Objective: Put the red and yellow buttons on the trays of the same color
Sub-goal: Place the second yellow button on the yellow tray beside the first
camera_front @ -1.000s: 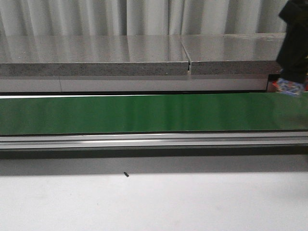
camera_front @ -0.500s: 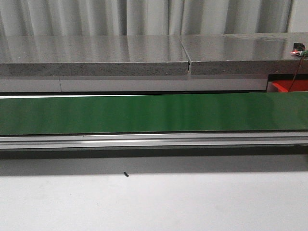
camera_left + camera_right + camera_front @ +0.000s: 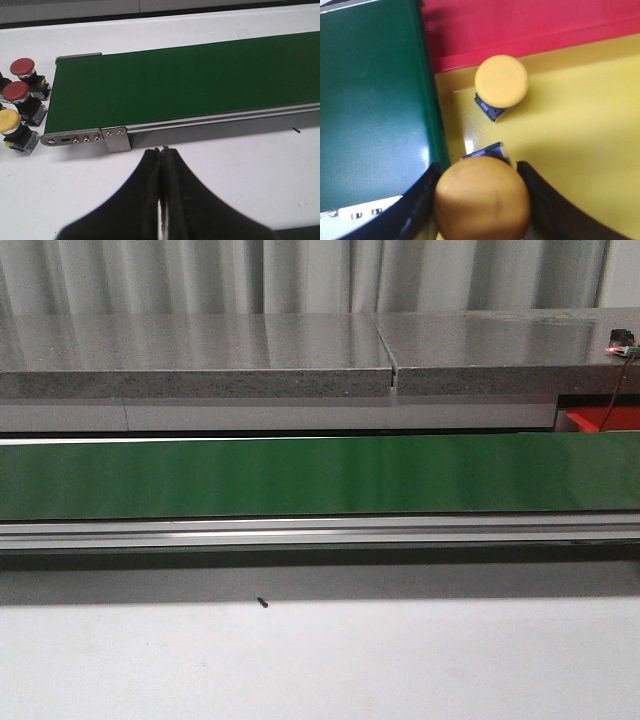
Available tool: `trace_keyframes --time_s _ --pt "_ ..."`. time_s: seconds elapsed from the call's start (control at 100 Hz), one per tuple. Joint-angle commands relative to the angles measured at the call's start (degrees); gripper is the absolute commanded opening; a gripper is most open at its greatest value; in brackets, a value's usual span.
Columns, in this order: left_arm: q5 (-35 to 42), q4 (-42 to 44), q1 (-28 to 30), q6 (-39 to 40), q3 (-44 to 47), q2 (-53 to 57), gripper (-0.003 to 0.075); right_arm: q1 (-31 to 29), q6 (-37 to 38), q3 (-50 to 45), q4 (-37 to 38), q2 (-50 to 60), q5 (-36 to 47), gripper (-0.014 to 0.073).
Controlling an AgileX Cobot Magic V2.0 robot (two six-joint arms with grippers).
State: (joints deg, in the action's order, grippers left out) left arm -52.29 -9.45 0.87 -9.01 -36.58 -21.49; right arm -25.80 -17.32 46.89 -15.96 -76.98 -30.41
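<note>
Your right gripper point(image 3: 482, 200) is pinching a yellow button point(image 3: 482, 197) over the yellow tray point(image 3: 585, 150), right beside the green belt point(image 3: 370, 100). Another yellow button point(image 3: 501, 81) already sits there. Left gripper point(image 3: 161, 200) is pressed together, empty, near the belt.

A white table point(image 3: 240, 170) carried a green conveyor belt point(image 3: 190, 80) running along it. Off the belt's end, two red buttons point(image 3: 22, 67) and one yellow button point(image 3: 10, 122) stood directly on the table, close together.
</note>
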Motion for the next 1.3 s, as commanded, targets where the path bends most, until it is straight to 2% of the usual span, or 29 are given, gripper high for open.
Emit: trace_keyframes --time_s 0.0,0.58,0.66,0.78,0.85,1.29 --pt "3.51 -1.03 -0.43 0.19 -1.49 -0.51 -0.002 -0.5 0.47 1.15 -1.03 -0.7 3.74 0.0178" --pt "3.51 -1.03 -0.43 0.19 -1.49 -0.51 -0.002 -0.5 2.39 1.15 -3.42 -10.34 7.7 0.0183" --pt "3.51 -1.03 -0.43 0.19 -1.49 -0.51 -0.002 -0.5 2.39 1.15 -3.42 -10.33 7.76 0.0239" --pt "3.51 -1.03 -0.43 0.19 -1.49 -0.51 -0.002 -0.5 2.39 1.15 -3.42 -10.33 7.76 0.0442" --pt "3.51 -1.03 -0.43 0.19 -1.49 -0.51 -0.002 -0.5 2.39 1.15 -3.42 -10.33 7.76 0.0519" --pt "3.51 -1.03 -0.43 0.19 -1.49 -0.51 -0.002 -0.5 2.39 1.15 -3.47 -4.32 6.86 0.0528"
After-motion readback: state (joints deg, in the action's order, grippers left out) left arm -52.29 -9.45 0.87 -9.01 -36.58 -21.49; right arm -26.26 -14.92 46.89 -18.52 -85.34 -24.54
